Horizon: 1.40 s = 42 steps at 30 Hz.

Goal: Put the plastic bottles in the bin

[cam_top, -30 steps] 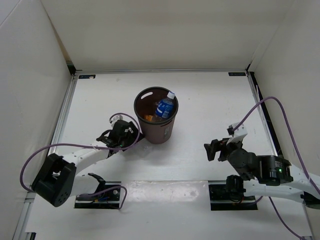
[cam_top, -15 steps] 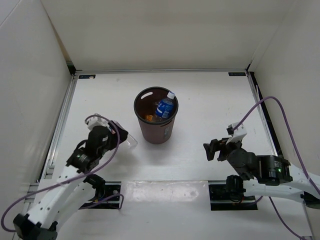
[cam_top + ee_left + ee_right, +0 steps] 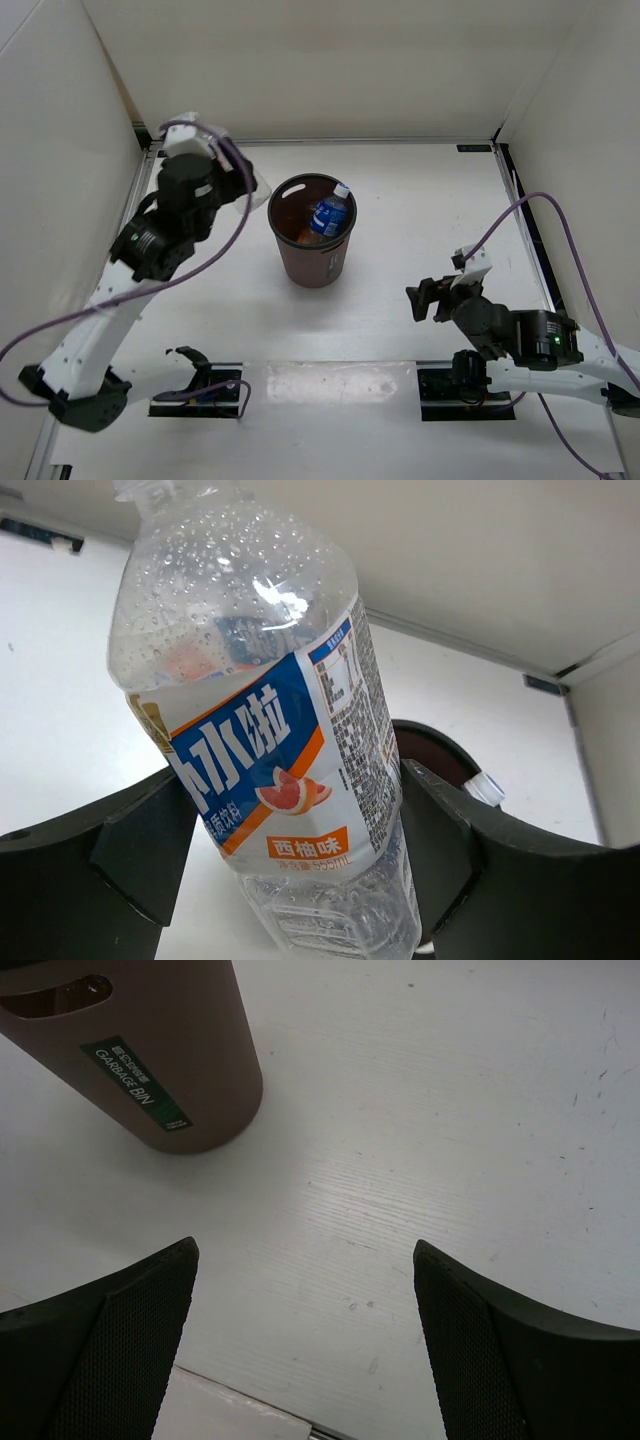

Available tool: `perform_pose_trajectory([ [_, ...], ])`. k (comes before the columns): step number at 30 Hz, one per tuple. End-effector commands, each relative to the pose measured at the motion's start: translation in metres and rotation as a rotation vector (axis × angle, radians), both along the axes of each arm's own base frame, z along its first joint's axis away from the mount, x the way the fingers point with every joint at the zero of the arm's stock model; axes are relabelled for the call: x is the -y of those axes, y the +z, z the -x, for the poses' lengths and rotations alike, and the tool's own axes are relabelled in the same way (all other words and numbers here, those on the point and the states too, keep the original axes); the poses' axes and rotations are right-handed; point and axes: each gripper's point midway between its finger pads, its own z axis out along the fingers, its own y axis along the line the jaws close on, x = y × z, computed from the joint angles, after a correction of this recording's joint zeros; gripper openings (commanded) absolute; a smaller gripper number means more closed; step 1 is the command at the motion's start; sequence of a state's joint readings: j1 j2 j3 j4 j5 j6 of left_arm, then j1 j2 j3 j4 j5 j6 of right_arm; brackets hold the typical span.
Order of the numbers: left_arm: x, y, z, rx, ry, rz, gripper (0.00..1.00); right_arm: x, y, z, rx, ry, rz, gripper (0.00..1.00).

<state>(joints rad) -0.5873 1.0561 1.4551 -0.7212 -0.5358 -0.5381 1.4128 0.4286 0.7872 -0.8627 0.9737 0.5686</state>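
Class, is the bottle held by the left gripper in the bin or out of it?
Out: the left gripper clamps the bottle left of the bin.

The right pincer (image 3: 305, 1245) is hanging with its fingers (image 3: 120, 1340) spread wide over the white counter (image 3: 450, 1110). The brown bin (image 3: 150, 1020), bearing a green label (image 3: 135, 1085), is standing to the pincer's left, mid-counter.

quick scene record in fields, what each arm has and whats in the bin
left jaws: shut on a clear grapefruit-label bottle, held up to the left of the bin
right jaws: open, empty, well above the table
bin: upright, mid-table
in bin: blue-label bottle with its white cap near the rim; something orange, too small to identify
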Motion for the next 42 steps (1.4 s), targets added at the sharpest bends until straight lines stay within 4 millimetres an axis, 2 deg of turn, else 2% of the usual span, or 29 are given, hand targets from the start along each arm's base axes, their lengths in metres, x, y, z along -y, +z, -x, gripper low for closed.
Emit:
perform_pose_trajectory([
  [1,0.020,0.003,-0.019,-0.009,-0.001,-0.249,0.37,-0.001,0.003,-0.005,0.019,-0.030,-0.007,0.90],
  [2,0.021,0.009,-0.023,0.010,0.034,-0.278,0.37,-0.001,0.003,-0.005,0.018,-0.032,-0.004,0.90],
  [3,0.040,0.005,-0.021,0.014,-0.011,-0.315,0.37,-0.001,0.003,-0.005,0.020,-0.031,-0.003,0.90],
  [4,0.048,-0.007,-0.030,-0.009,-0.008,-0.415,0.37,-0.002,0.002,-0.005,0.017,-0.028,0.003,0.90],
  [5,0.047,-0.010,-0.031,-0.013,0.023,-0.454,0.37,-0.001,0.002,-0.005,0.018,-0.033,0.004,0.90],
  [7,0.061,-0.025,-0.032,-0.016,0.029,-0.530,0.37,-0.002,0.003,-0.004,0.017,-0.028,-0.003,0.90],
  [8,0.059,-0.029,-0.033,-0.017,0.068,-0.562,0.37,-0.002,0.004,-0.004,0.017,-0.026,-0.007,0.90],
  [9,0.072,-0.030,-0.033,0.007,0.052,-0.565,0.37,-0.002,0.003,-0.004,0.018,-0.027,-0.004,0.90],
  [11,0.077,-0.042,-0.033,-0.002,0.063,-0.622,0.37,-0.002,0.002,-0.005,0.017,-0.029,-0.001,0.90],
  [18,0.095,-0.050,-0.037,-0.001,0.067,-0.664,0.41,-0.003,0.002,-0.004,0.018,-0.025,0.000,0.90],
  [20,0.100,-0.056,-0.037,-0.006,0.070,-0.687,0.44,-0.003,0.003,-0.004,0.018,-0.023,0.000,0.90],
  [23,0.105,-0.063,-0.035,-0.011,0.086,-0.710,0.69,-0.002,0.002,-0.005,0.020,-0.029,0.000,0.90],
  [24,0.102,-0.063,-0.034,-0.012,0.117,-0.728,0.76,-0.003,0.002,-0.004,0.018,-0.023,0.002,0.90],
  [25,0.103,-0.064,-0.033,-0.011,0.124,-0.731,0.89,-0.002,0.002,-0.005,0.018,-0.026,0.000,0.90],
  [27,0.105,-0.061,-0.029,-0.002,0.138,-0.736,1.00,-0.003,0.003,-0.004,0.018,-0.022,-0.001,0.90],
  [29,0.106,-0.056,-0.027,0.004,0.141,-0.717,1.00,-0.003,0.003,-0.004,0.019,-0.023,0.001,0.90],
  [31,0.101,-0.053,-0.025,0.001,0.154,-0.709,1.00,-0.003,0.002,-0.004,0.018,-0.023,0.000,0.90],
  [36,0.080,-0.028,-0.013,0.024,0.187,-0.647,1.00,-0.003,0.002,-0.004,0.019,-0.021,0.002,0.90],
  [37,0.071,-0.014,-0.007,0.043,0.189,-0.605,1.00,-0.003,0.003,-0.004,0.019,-0.023,-0.004,0.90],
  [39,0.063,-0.006,0.000,0.035,0.158,-0.600,1.00,-0.004,0.003,-0.004,0.018,-0.023,0.000,0.90],
  [40,0.050,0.013,0.009,0.060,0.161,-0.515,1.00,-0.003,0.004,-0.005,0.019,-0.027,-0.008,0.90],
  [42,0.040,0.005,0.020,0.003,0.057,-0.537,1.00,-0.002,0.003,-0.005,0.021,-0.032,-0.002,0.90],
])
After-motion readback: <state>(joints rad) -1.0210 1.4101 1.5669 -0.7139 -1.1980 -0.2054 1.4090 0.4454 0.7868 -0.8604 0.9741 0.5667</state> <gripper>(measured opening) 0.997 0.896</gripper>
